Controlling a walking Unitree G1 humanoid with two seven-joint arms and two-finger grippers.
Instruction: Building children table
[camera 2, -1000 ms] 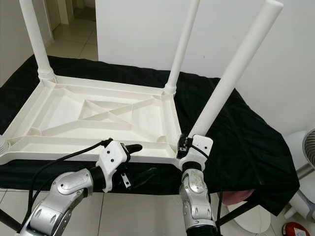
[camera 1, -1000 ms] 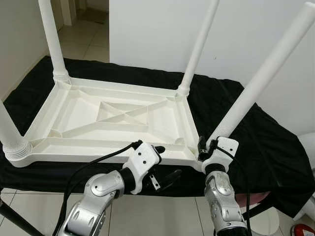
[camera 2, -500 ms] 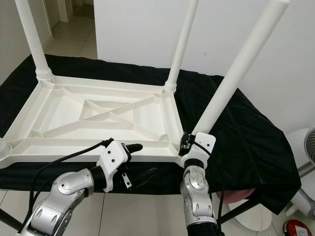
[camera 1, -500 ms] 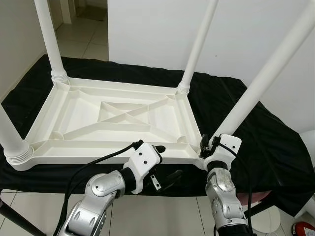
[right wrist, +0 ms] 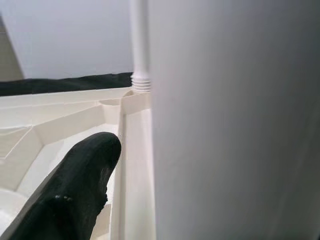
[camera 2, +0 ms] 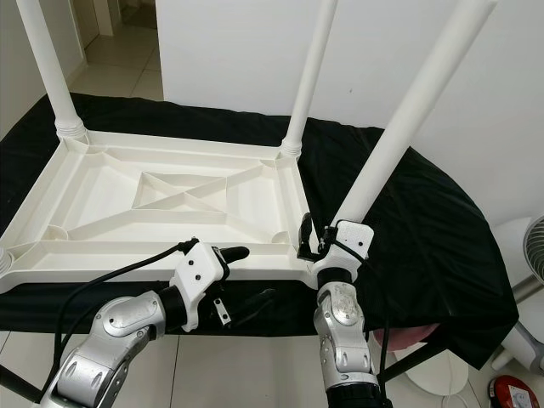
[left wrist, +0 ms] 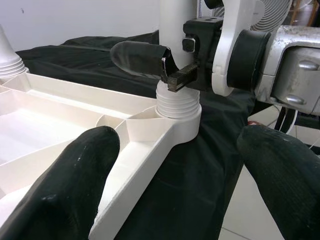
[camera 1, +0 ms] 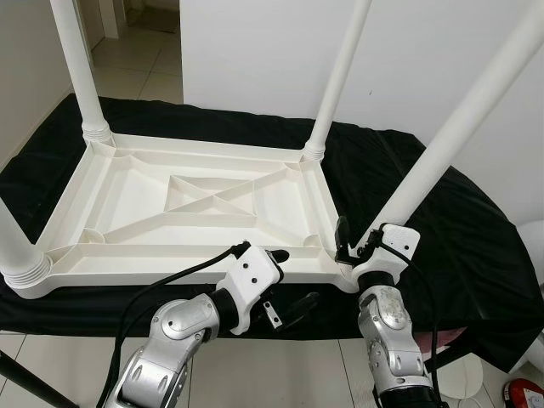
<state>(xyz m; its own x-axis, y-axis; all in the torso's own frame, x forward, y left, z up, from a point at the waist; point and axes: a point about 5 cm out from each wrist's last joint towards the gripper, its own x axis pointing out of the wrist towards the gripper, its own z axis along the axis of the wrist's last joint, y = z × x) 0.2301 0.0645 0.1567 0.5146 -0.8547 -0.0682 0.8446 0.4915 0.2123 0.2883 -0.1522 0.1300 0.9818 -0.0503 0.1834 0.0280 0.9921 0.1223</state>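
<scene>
A white plastic children's table (camera 1: 127,255) lies upside down on a black cloth, all of its legs pointing up. My right gripper (camera 1: 359,244) is at the base of the near right leg (camera 1: 450,144), just above its threaded collar (left wrist: 178,102). It is open: one finger (right wrist: 75,185) stands a little off the leg, and the other is hidden behind it. My left gripper (camera 1: 289,279) is open at the table's near edge, left of that corner. One of its fingers (left wrist: 75,185) is over the rim and the other hangs past the edge. It holds nothing.
The black cloth (camera 1: 459,246) covers the support and hangs off its right side. A white wall stands close behind. A fan (camera 2: 531,246) stands on the tiled floor (camera 1: 51,357) at the right. A doorway opens at the far left.
My right gripper's visible finger has swung away from the near right leg, so the grip has opened. The left gripper stays put. The camera has shifted slightly.
</scene>
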